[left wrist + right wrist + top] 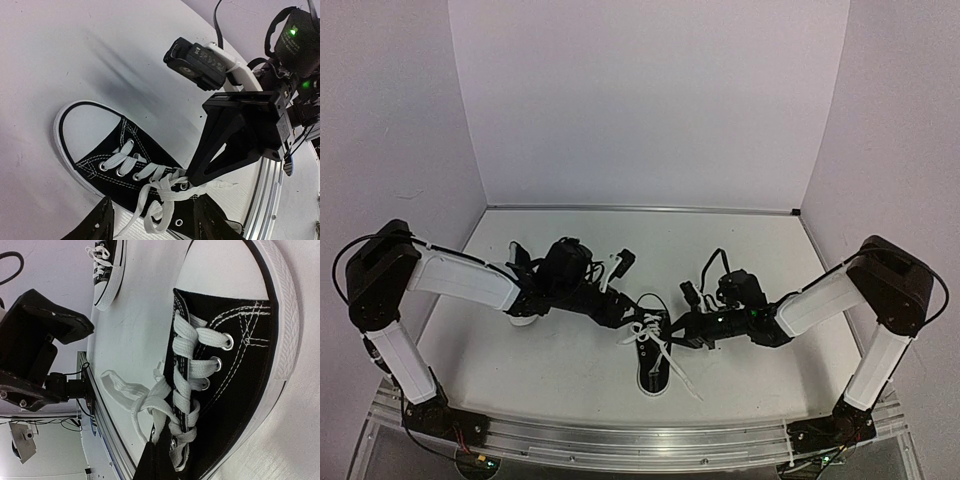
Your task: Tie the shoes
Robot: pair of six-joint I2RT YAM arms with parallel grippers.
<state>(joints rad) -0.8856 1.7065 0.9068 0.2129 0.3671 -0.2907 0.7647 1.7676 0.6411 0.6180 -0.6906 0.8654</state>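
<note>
Roughly at the middle of the worktop point(570, 385) stands the middle shoe point(655, 365), upright on its sole, with its white toe cap turned away from the arm bases and its open ankle end toward the near edge. Its laces point(182, 365) are threaded through the eyelets but untied. They bunch loosely at the ankle end, and one flat strand lies out on the worktop toward the metal rail point(102, 425).

Both arms reach in low from either side and meet at this shoe. The left gripper point(155, 210) hangs over the ankle end with its two fingers point(102, 222) well apart. The loose lace loops and the shoe's side show in the gap between them, and neither finger visibly presses on anything. The right gripper point(194, 176) comes in from the opposite side. Its fingers are drawn together to a single point, and a lace strand runs straight into that point, so it looks clamped on the lace just above the top eyelets.

Well apart from this, the second shoe point(107, 272) sits farther left on the worktop, also upright, and its laces look loose too. From above, the left arm covers most of it.
</note>
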